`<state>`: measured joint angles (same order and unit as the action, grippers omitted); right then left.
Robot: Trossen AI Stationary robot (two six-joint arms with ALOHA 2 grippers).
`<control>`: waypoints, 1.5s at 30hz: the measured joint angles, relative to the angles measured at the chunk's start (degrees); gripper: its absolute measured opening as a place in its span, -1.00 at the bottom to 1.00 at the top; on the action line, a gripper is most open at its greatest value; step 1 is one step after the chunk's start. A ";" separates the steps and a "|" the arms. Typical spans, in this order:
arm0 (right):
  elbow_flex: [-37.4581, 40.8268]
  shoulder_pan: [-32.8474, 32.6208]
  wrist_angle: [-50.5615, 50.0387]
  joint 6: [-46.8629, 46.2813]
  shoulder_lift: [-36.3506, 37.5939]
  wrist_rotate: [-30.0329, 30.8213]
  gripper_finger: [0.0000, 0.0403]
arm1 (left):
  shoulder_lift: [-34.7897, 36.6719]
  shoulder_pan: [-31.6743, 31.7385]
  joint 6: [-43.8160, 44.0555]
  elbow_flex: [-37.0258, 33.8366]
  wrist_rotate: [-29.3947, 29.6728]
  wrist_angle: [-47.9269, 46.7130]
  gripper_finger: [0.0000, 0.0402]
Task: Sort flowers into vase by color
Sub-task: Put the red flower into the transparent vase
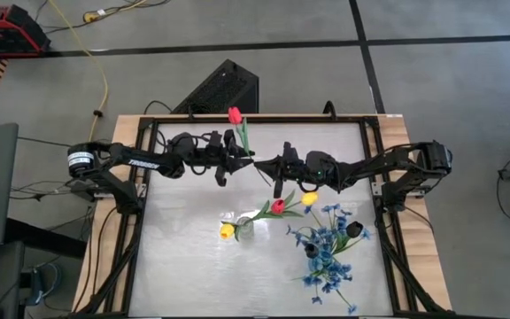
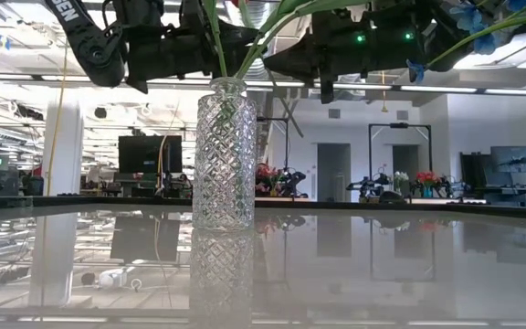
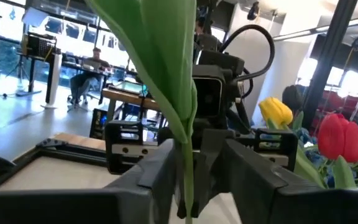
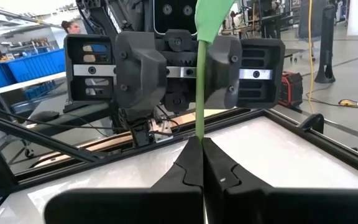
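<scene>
A red tulip (image 1: 235, 115) with a green stem and a broad leaf (image 3: 160, 62) is held up over the middle of the table. My right gripper (image 4: 202, 155) comes from the table's right and is shut on its stem. My left gripper (image 3: 194, 180) faces it from the left and is open, one finger on each side of the same stem; I cannot tell whether they touch it. Nearer the front, a cut-glass vase (image 2: 222, 155) stands on its base. It holds a yellow tulip (image 1: 227, 231), a red tulip (image 1: 277, 206) and another yellow tulip (image 1: 309, 198). My right gripper pinches the tulip's stem (image 4: 200, 127) between its two fingers, low on the stem below the leaf. The fingers reach in level from the table's right and lie across the stem. The tulip stands head up, leaning toward the far edge, clear of the table.
A bunch of blue sprays (image 1: 326, 257) stands at the near right, with a dark head (image 1: 354, 229) beside it. A black frame (image 1: 374, 159) runs around the glossy tabletop. Bare tabletop lies at the near left (image 1: 175, 266). People sit in the room beyond the table.
</scene>
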<state>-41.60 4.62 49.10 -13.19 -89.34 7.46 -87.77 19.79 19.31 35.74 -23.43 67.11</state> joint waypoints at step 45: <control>-0.02 -1.22 -22.69 2.72 11.30 -3.19 0.29 | 50.08 -19.02 -17.84 -0.39 4.40 -69.14 -1.00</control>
<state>-41.63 3.40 26.41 -10.47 -78.04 4.27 -37.68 0.77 1.47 35.35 -19.03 -2.03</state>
